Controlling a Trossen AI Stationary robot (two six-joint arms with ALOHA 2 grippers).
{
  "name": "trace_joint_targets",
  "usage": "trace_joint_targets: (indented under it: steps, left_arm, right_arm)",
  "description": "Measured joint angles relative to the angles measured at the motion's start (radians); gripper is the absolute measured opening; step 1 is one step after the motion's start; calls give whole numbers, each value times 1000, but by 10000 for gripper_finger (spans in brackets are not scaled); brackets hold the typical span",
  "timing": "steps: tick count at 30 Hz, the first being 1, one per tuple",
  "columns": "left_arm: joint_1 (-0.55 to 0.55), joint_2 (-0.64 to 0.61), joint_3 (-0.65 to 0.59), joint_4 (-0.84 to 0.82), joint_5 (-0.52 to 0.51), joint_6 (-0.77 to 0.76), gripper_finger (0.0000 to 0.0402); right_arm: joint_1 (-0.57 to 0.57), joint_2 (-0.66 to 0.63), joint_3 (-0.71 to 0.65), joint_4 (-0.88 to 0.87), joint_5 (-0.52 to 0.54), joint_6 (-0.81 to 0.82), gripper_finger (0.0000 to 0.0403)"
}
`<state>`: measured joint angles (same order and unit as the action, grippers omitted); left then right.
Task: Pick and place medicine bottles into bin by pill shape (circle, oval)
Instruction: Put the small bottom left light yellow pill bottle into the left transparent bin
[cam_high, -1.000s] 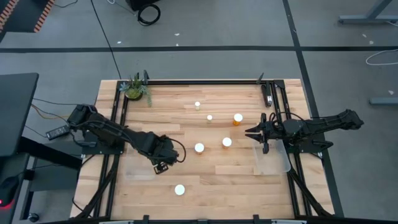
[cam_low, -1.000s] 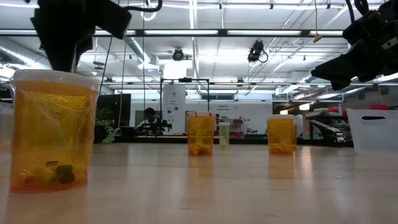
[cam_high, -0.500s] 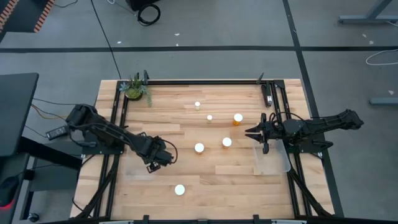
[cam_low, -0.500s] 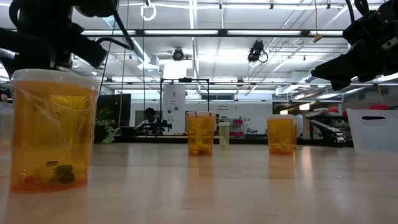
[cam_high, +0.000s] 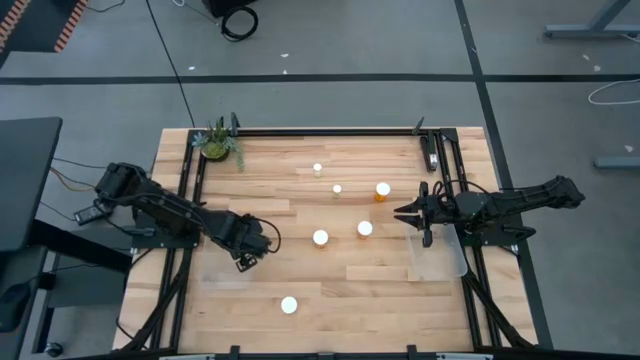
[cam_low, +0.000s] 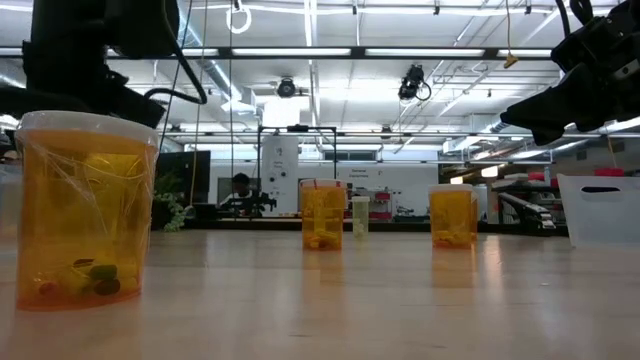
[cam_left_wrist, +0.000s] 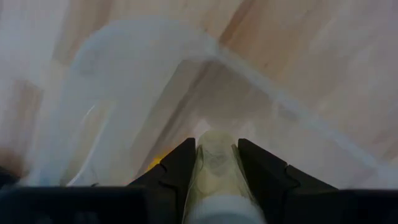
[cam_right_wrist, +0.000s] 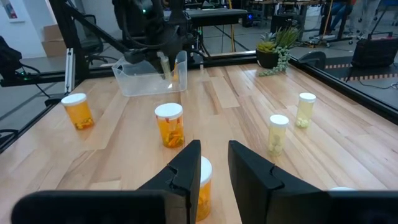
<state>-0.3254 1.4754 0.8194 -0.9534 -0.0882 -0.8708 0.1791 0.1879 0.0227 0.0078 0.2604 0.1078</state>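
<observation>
In the high view, the left gripper (cam_high: 247, 252) hangs at the left of the table, over the right part of a clear bin (cam_high: 222, 268). Its wrist view shows its two fingers (cam_left_wrist: 180, 171) closed on a pale bottle (cam_left_wrist: 217, 163) above the bin's (cam_left_wrist: 143, 56) clear wall.

The right gripper (cam_high: 405, 213) waits at the right of the frame, beside a second clear bin (cam_high: 437, 258); its fingers (cam_right_wrist: 189, 165) stand a little apart and hold nothing.

Six white-capped bottles stand loose on the wooden table (cam_high: 380, 290): two small ones (cam_high: 318, 169) (cam_high: 337, 188) near the top centre, an orange one (cam_high: 382, 190) right of them, two (cam_high: 320, 238) (cam_high: 365, 229) in the middle, one (cam_high: 289, 305) at the bottom. In the low view, the nearest (cam_low: 85, 210) at the left holds green and yellow pills.
</observation>
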Motion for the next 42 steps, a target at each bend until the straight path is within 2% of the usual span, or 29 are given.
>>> trace_joint_targets:
  steps: [3, 14, 28, 42]
  left_arm:
    - [4, 0, -30, 64, 7, 3, 121]
    - [4, 0, -89, 144, 7, -13, 122]
    - [2, -1, -93, 147, 7, -28, 130]
    - [4, 1, -94, 134, 7, -27, 193]
  right_arm:
    - [0, 0, 0, 0, 0, 0, 88]
    - [0, 0, 0, 0, 0, 0, 88]
    - [0, 0, 0, 1, 0, 0, 88]
    - [0, 0, 0, 0, 0, 0, 88]
